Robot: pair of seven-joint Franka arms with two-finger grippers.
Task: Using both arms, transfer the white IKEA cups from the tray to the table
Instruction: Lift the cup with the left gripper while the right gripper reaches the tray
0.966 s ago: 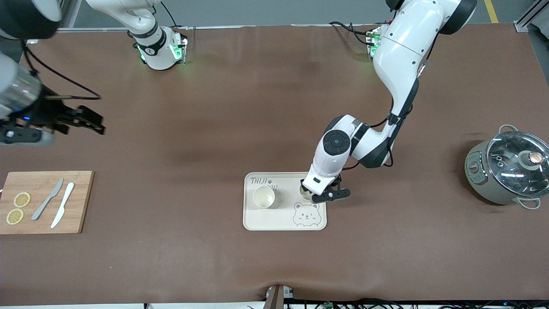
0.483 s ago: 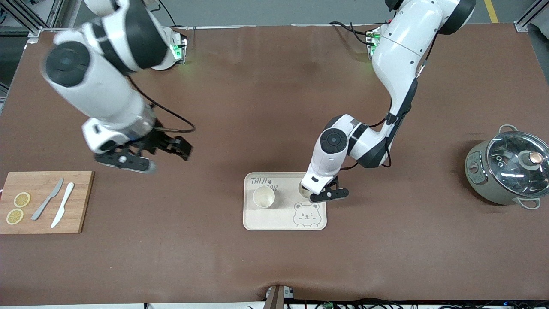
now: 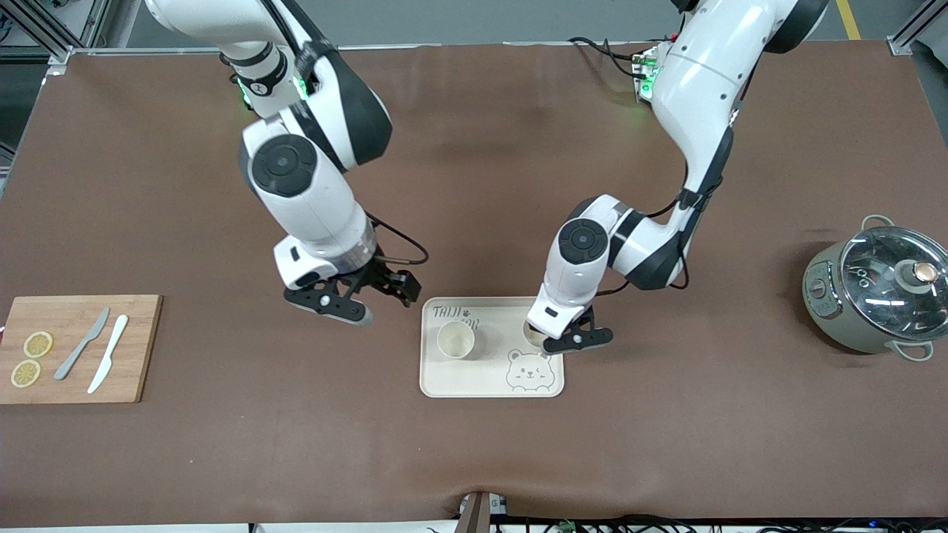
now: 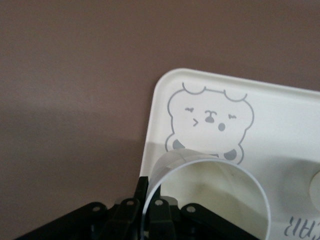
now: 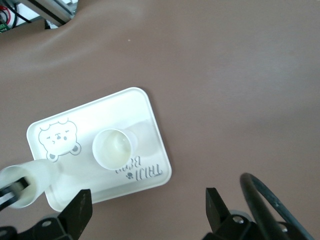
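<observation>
Brown cloth covers the surface [image 3: 474,444], and nearest the front camera, toward the right arm's end, a wooden cutting board [image 3: 141,348] carries two lemon slices [image 3: 31,359], a grey knife [image 3: 81,343] and a white knife [image 3: 108,363]. Near the middle sits a cream tray [image 3: 437,385] printed with a bear [image 3: 529,370]. One white cup [image 3: 455,340] stands upright on it, free of both arms. The second cup [image 3: 532,334] is at the tray's edge toward the left arm's end, its rim pinched in the clenched left gripper [image 3: 552,337]. The right gripper [image 3: 348,300] hovers with fingers spread and empty, over the cloth just beside the tray. A grey-green pot [image 3: 874,292] with a glass lid stands toward the left arm's end.
</observation>
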